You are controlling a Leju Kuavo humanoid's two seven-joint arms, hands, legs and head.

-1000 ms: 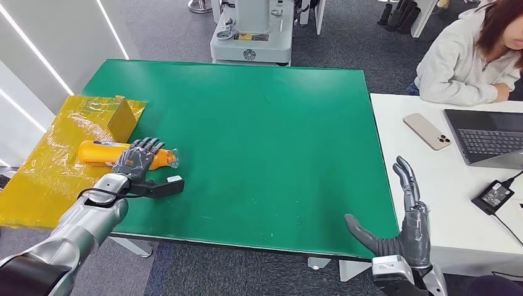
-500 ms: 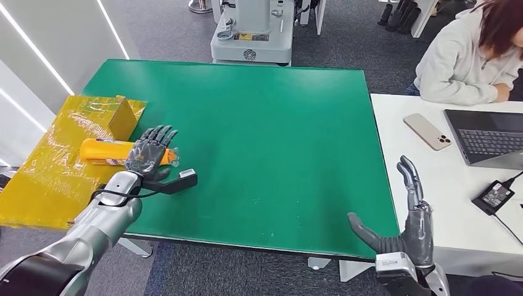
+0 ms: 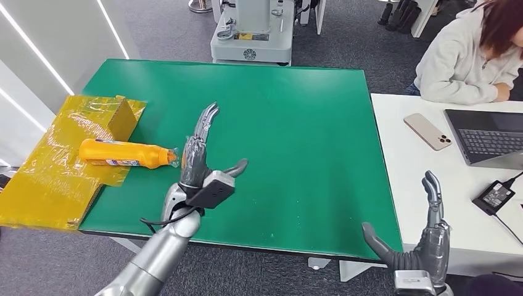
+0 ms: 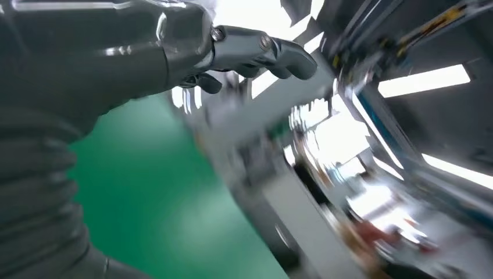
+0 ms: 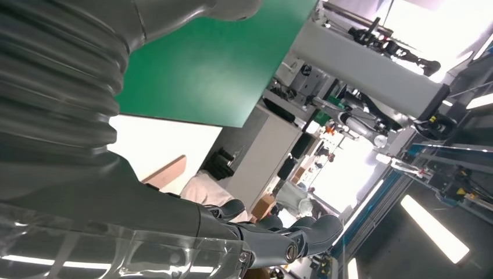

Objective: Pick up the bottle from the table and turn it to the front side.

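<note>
Bottle (image 3: 125,153) on its side, orange, lying just off the back of the left hand (image 3: 198,161), its capped end pointing at that hand and its body resting across the edge of the crinkled yellow sheet (image 3: 49,179) where that meets the green table (image 3: 290,129). Left hand is empty, fingers straight and close together, thumb stuck out to the side, raised above the table with a small gap between it and the bottle's cap. Over on the other side, the right hand (image 3: 425,237) hovers at the near corner of the table, open too, fingers pointing up, nothing in it. The left wrist view is smeared with blur, so no detail there beyond the thumb, fingers and green surface. By the look of it, the left hand has already been on the bottle and has just left it lying there. The hand is now drawing away from the bottle.
</note>
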